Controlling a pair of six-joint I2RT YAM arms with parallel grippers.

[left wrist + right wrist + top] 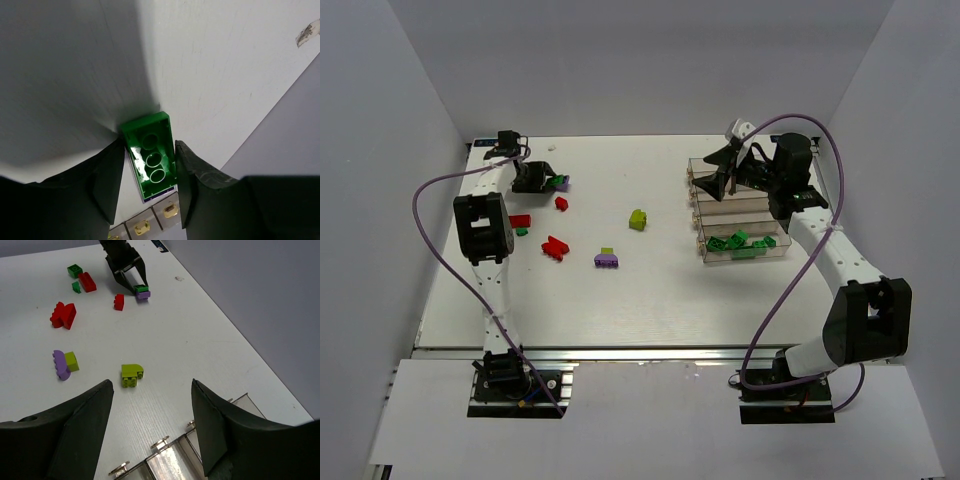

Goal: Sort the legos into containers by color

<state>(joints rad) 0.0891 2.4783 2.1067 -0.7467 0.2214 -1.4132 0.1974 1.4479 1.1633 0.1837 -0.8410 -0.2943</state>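
1. Far left of the table [620, 300]: the pick step is in hand. The left gripper [149, 142] is down over a green brick [152, 155] stacked on a purple brick [143, 295].
2. The jaws are roughly half open, one finger along each long side of the green brick, at or just off its walls. I can't tell from the wrist view whether it is clamped. The stack sits on the table, not lifted.
3. Next move, my read: finish the squeeze, then lift straight up. The risk is that the purple brick comes up with it, or the green one tips out. If both lift, they need splitting, since the colours go to different bins.
4. After that, carry it right across the table to the bins [720, 213]. Some green bricks [740, 243] are already in the nearest bin, so that is the likely target. It's a long reach for the left arm.
5. The right gripper [151, 385] is wide open and empty, hanging above the bins, well apart from the green brick.
6. Loose in between are the red bricks [555, 246], a yellow-green brick [638, 219] and a purple-and-yellow-green pair [607, 259].
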